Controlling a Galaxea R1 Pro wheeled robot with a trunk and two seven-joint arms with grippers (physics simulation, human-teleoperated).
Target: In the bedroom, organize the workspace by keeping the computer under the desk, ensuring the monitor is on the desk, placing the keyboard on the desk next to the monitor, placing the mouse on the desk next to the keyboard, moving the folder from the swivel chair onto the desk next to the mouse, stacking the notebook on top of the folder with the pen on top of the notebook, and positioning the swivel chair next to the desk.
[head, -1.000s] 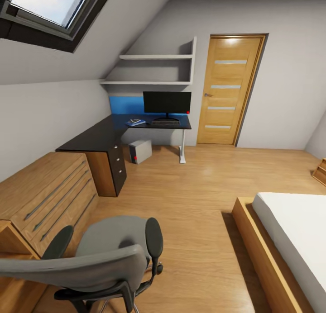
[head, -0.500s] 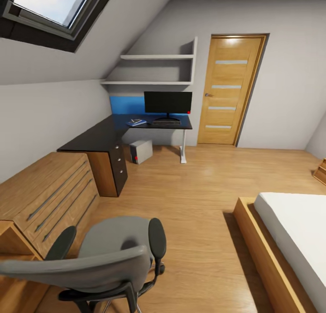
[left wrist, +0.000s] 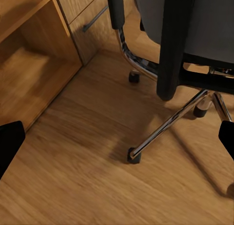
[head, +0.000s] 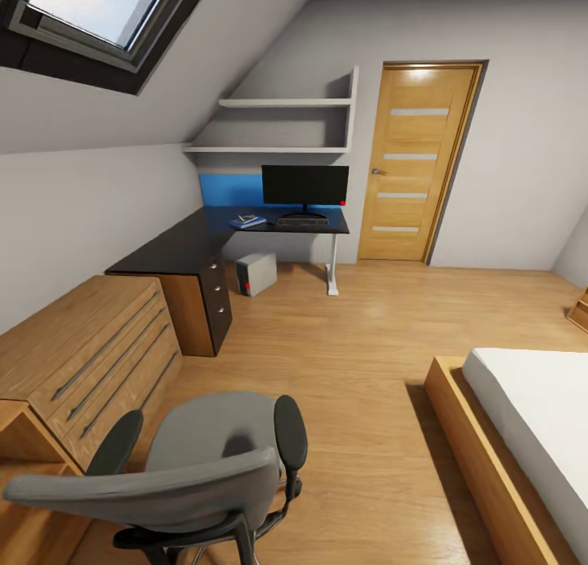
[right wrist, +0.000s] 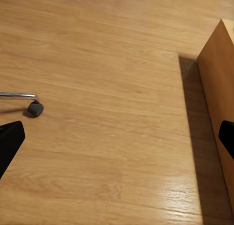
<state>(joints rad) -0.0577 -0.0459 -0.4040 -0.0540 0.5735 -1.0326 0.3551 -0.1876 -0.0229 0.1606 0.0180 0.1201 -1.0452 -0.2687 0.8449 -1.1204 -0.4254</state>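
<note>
- Progress looks nearly complete: one monitor and one keyboard sit on the black tabletop, one blue folder beside them (small items too distant to tell).
- One computer stands beneath.
- One swivel chair remains well apart.
- Both pincers spread, empty.

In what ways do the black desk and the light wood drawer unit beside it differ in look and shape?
The desk is black and L-shaped, while the drawer unit is light wood and a single straight block. The desk's drawers carry small round silver knobs; the drawer unit's drawers carry long bar handles. The desk holds the monitor, the keyboard and the folder; nothing shows on top of the drawer unit. Both stand along the same wall and have a stack of drawers.
</note>
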